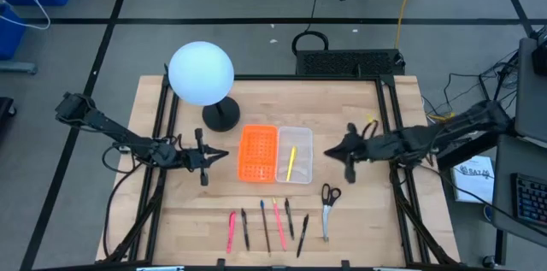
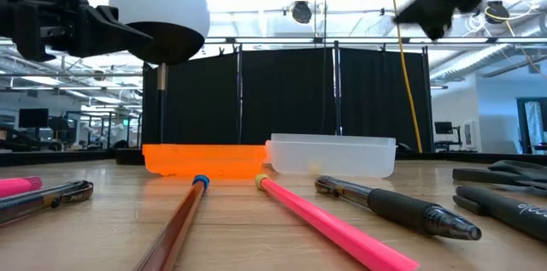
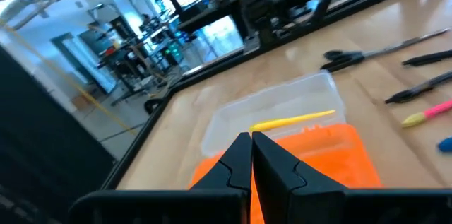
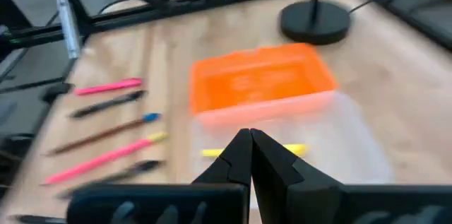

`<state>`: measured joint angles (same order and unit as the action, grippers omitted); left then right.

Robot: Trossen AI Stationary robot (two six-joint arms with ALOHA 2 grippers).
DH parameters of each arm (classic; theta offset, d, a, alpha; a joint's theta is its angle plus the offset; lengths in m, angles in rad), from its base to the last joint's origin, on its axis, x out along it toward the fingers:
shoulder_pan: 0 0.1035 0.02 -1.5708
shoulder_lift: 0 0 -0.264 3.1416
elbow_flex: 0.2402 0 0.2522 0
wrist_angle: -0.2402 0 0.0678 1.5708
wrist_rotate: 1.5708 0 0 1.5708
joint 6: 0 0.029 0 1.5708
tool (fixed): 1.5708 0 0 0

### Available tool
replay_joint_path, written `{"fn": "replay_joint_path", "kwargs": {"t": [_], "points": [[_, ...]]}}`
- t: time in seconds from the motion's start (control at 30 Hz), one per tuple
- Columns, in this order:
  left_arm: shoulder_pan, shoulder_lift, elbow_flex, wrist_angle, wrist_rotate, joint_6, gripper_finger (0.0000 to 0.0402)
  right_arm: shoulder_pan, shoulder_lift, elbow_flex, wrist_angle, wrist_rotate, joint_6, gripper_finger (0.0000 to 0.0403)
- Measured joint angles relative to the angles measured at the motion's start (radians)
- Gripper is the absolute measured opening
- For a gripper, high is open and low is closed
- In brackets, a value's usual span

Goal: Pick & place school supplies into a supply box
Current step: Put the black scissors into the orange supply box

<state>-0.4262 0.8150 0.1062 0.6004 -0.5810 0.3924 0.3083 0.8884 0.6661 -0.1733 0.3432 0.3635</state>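
While both arms hover, each closed pincer (image 1: 224, 156) (image 1: 328, 150) flanks the supply box (image 1: 302, 138).

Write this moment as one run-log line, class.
box: holds yellow pencil | left gripper: shut, left of orange panel | right gripper: shut, right of box | scissors, pens: on table

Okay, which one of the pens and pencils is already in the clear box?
The yellow pencil. It lies inside the clear tray beside the orange panel; the other pens and pencils lie in a row on the table nearer the front edge.
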Motion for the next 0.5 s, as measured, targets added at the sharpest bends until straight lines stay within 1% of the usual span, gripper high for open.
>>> {"fn": "replay_joint_path", "kwargs": {"t": [0.07,0.2,0.3,0.37,0.5], "points": [[0.0,0.0,0.0,0.002,-0.019,0.002,0.0021,0.036,0.125,0.157,-0.122,0.001,0.079,0.0],[0.0,0.0,0.0,0.002,-0.031,-0.003,0.0021,0.092,0.363,0.459,-0.46,-0.01,0.308,0.0],[0.0,0.0,0.0,0.001,-0.032,-0.008,0.0021,0.115,0.499,0.667,-0.713,-0.065,0.488,0.0],[0.0,0.0,0.0,0.001,-0.031,-0.022,0.0021,0.132,0.588,0.774,-0.85,-0.12,0.622,0.0],[0.0,0.0,0.0,0.003,-0.031,-0.055,0.0021,0.169,0.717,0.902,-0.971,-0.227,0.841,0.0]]}}
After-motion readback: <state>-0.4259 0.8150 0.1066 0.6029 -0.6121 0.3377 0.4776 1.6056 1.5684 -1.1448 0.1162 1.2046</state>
